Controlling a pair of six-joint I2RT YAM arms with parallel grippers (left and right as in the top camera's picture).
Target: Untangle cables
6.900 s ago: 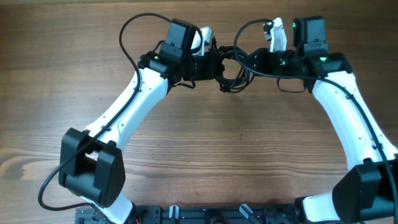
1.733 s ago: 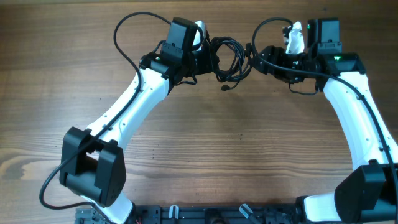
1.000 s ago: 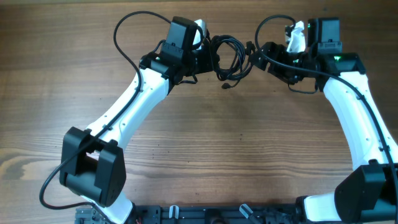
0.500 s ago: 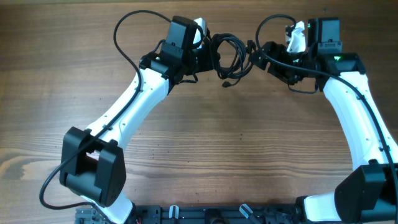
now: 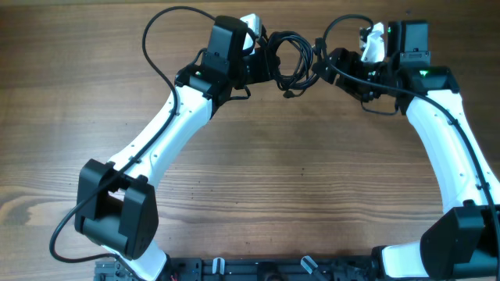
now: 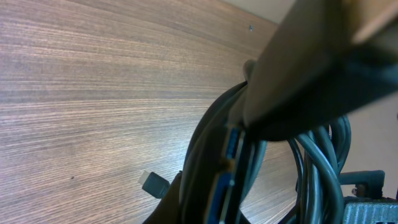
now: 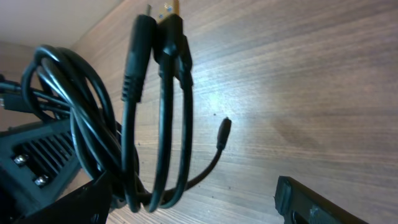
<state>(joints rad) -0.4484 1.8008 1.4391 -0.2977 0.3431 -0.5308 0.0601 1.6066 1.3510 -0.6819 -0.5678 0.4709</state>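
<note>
The cables [image 5: 291, 61] are a clump of thin black loops at the far middle of the table, lifted between my two grippers. My left gripper [image 5: 264, 61] is shut on the clump's left side. In the left wrist view the cords [image 6: 214, 155] run pinched in the left gripper [image 6: 241, 135], and one small plug [image 6: 155, 183] hangs free above the wood. My right gripper [image 5: 322, 66] stands open just right of the clump. In the right wrist view the loops [image 7: 158, 124] hang next to the left finger [image 7: 81, 199] of the open right gripper [image 7: 193, 200], ungripped; a plug end [image 7: 224, 132] dangles.
The wooden table [image 5: 297, 172] stretches toward me. The left arm's thick wire [image 5: 156, 47] arcs over the far left, and the right arm's wire [image 5: 344, 23] loops near the far edge. The arm bases and a black rail [image 5: 258, 269] line the near edge.
My left gripper has carried the cable clump a little farther toward the table's far edge. The right gripper has opened in nearly the same spot.
</note>
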